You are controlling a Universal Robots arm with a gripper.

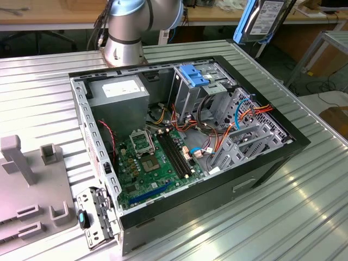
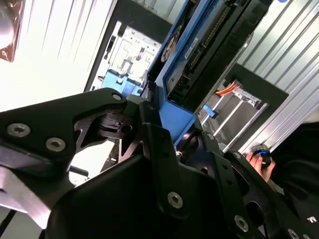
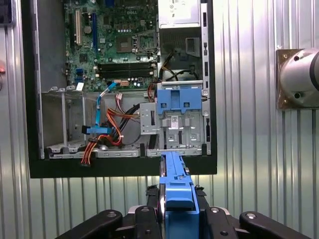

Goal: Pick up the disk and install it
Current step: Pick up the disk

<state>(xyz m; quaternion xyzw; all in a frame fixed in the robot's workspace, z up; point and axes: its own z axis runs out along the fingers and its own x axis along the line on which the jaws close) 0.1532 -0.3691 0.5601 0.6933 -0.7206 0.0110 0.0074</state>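
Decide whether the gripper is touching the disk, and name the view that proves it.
Touching. In the first wrist view the gripper is shut on the disk, its dark fingers pressed against the disk's blue sides.

Case lies open on the table. In it: motherboard on the floor, power-supply box at the far wall, drive cage beside that. Arm base is just behind the case. The disk is held in the gripper, beyond the case's far corner at the exterior view's right.
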